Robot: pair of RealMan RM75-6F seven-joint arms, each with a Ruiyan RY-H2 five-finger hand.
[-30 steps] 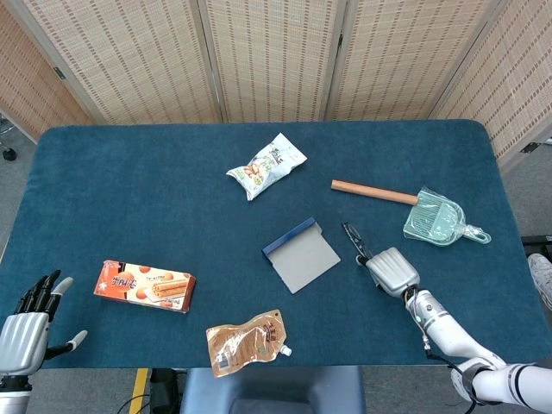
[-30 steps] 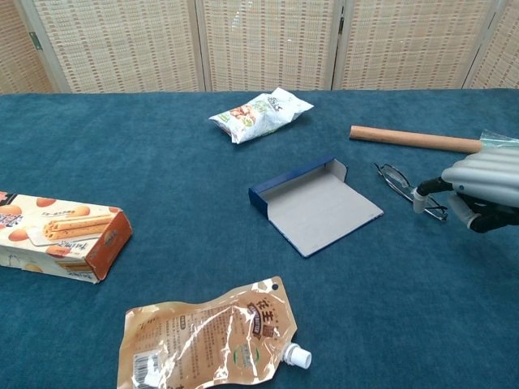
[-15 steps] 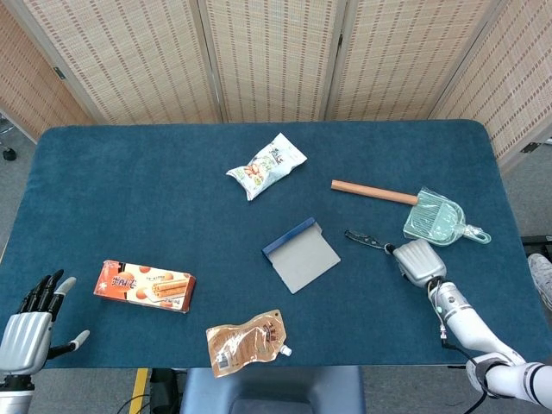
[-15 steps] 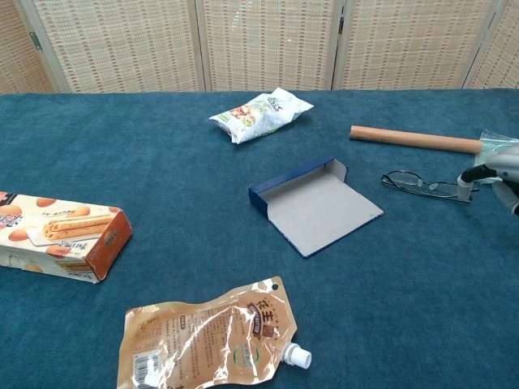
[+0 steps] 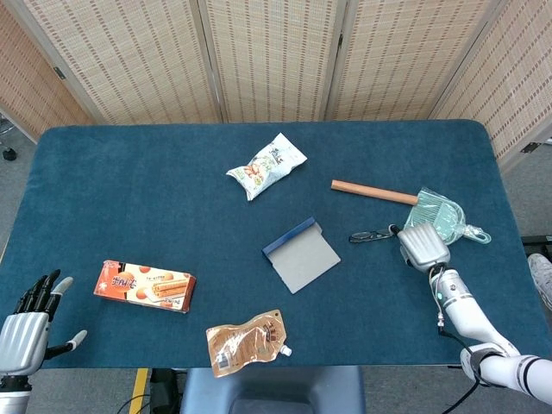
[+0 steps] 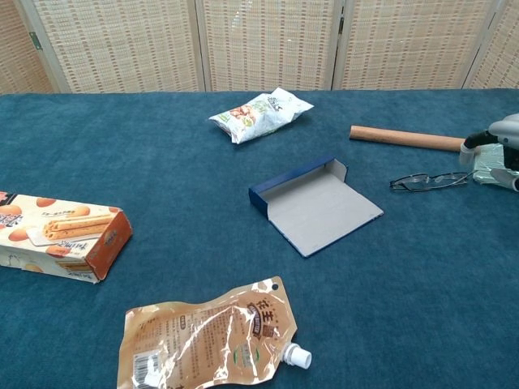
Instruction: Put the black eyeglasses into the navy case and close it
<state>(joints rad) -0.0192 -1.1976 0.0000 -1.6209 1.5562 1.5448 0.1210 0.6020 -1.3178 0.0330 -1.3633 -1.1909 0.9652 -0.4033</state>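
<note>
Lying folded flat — black eyeglasses [image 6: 428, 181], thin-framed, clear lenses; right robot hand [image 5: 422, 247] touching, grip unclear.

on the blue cloth tabletop [image 5: 129, 172], the thin black-framed eyeglasses [image 5: 369, 235] lie just right of the open navy flat case [image 5: 300, 255]. the right silver robot hand [image 5: 421, 246] sits at their right end, beside the pale green plastic dustpan [image 5: 440, 217]. the left silver robot hand [image 5: 24, 332] hangs at the near left corner, fingers spread and holding nothing.

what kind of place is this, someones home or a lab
Probably a lab or data-collection room, not a home. A table covered in blue cloth stands before woven folding screens, and unrelated items are scattered on it: a biscuit box, a snack bag, a dustpan.
</note>
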